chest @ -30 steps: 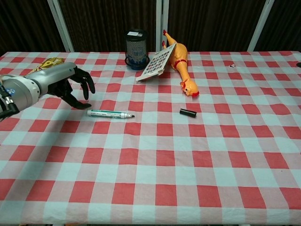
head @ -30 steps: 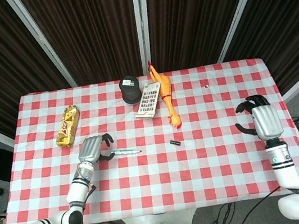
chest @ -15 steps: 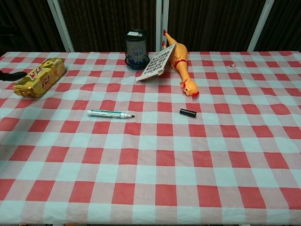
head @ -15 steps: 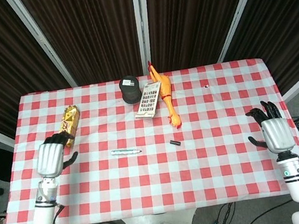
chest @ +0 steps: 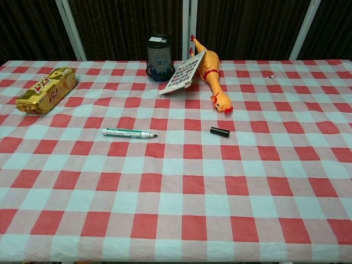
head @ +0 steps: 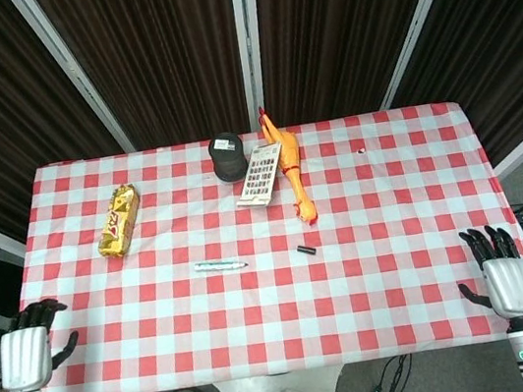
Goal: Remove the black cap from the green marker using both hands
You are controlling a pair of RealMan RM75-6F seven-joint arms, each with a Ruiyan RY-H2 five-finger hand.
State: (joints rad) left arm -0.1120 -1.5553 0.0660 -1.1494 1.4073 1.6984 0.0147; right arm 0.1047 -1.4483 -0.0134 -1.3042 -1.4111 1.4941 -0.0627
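The green marker [head: 220, 265] [chest: 129, 133] lies flat on the checked cloth left of centre, its bare tip pointing right. The black cap [head: 305, 249] [chest: 219, 131] lies by itself on the cloth to the marker's right, well apart from it. My left hand [head: 26, 356] hangs off the table's front-left corner, fingers apart, holding nothing. My right hand [head: 507, 283] is at the front-right corner, fingers spread and empty. Neither hand shows in the chest view.
A golden snack packet [head: 117, 221] lies at the left. At the back stand a dark mesh cup [head: 227, 157], a tilted printed card [head: 259, 174] and a rubber chicken [head: 291, 166]. The table [head: 382, 266] carries a red-and-white cloth.
Both hands have drawn back from the table toward its front corners; the left left the marker's side. The marker and cap have not moved.
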